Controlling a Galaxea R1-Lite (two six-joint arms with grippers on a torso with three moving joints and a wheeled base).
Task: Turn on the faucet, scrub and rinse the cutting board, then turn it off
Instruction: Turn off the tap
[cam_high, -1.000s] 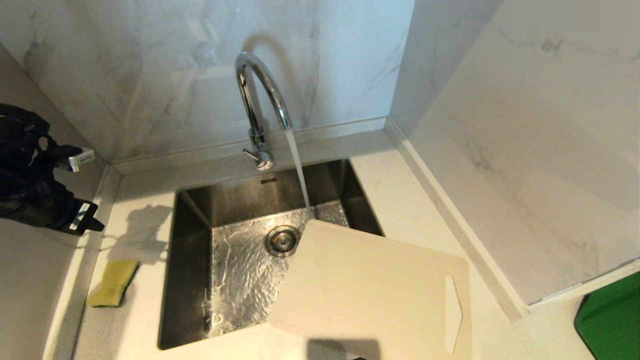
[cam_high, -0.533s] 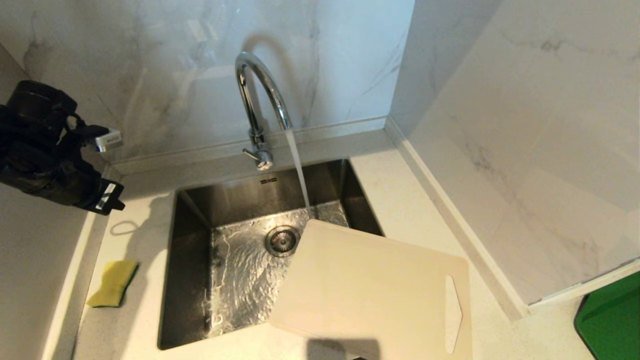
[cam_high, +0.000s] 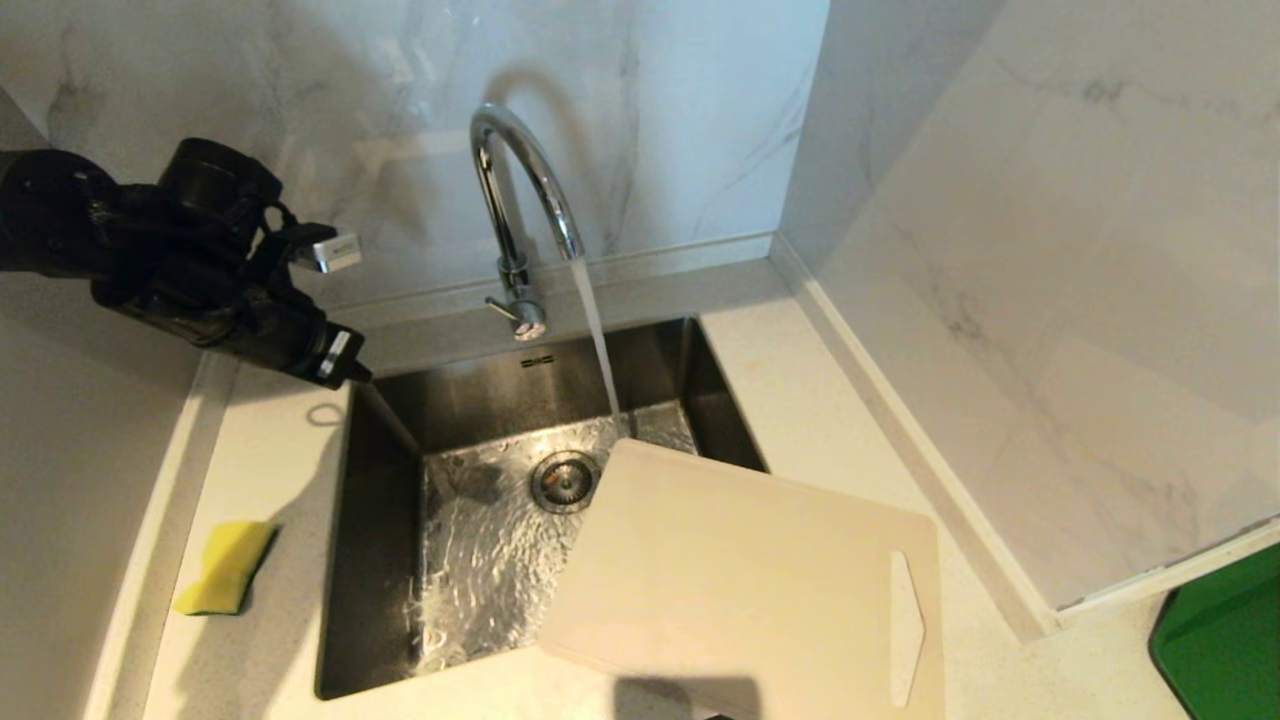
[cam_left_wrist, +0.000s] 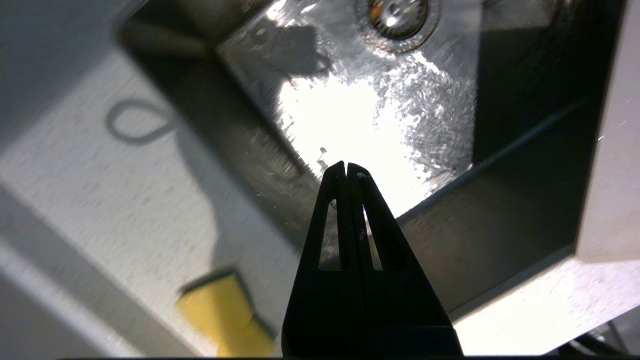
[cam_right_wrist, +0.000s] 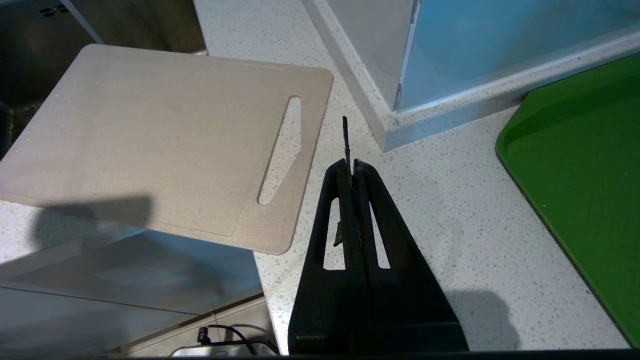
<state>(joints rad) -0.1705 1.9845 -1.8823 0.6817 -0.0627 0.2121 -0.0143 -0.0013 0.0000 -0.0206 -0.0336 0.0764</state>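
Note:
The chrome faucet (cam_high: 515, 190) stands behind the sink with water (cam_high: 598, 340) streaming from its spout into the basin. Its small lever (cam_high: 508, 308) sticks out to the left at the base. The cream cutting board (cam_high: 740, 570) lies flat across the sink's near right corner, handle slot to the right; it also shows in the right wrist view (cam_right_wrist: 150, 135). My left gripper (cam_high: 345, 368) hangs shut and empty over the sink's back left corner, left of the lever and apart from it (cam_left_wrist: 346, 170). Over the counter right of the board, my right gripper (cam_right_wrist: 353, 167) is shut, a thin dark sliver poking out between its tips.
A yellow sponge (cam_high: 225, 565) lies on the counter left of the steel sink (cam_high: 380, 560). The drain (cam_high: 563, 481) sits mid-basin. A green tray (cam_high: 1225, 630) is at the far right, beyond a marble wall corner (cam_high: 1000, 300). Marble walls close in behind and to the right.
My left arm has swung in from the left edge, up and rightwards, to the sink's back left corner, nearer the faucet lever. Water keeps running; board and sponge have not moved.

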